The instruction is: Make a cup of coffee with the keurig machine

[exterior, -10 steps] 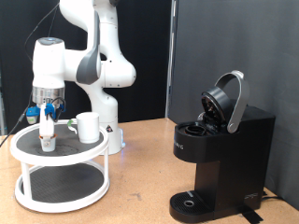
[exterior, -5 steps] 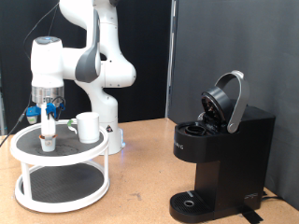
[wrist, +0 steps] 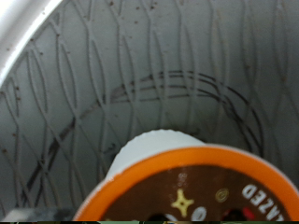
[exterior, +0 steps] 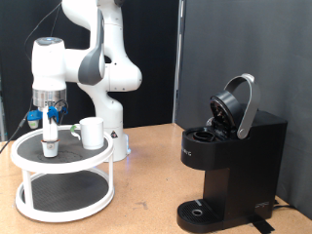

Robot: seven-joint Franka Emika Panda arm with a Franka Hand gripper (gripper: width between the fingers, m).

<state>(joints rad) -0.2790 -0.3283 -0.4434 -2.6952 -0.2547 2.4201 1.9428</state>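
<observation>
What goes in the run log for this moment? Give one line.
claw: over pod on rack top tier | cup: beside, untouched | keurig machine: lid open

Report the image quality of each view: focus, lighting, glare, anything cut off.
Exterior view: sharp and evenly lit; the keurig machine reads dark against a dark backdrop, its lid up; the gripper sits low over the white tiered stand, beside the cup. Wrist view: soft, close-up; the coffee pod is cropped by the frame's edge; no strong glare.
</observation>
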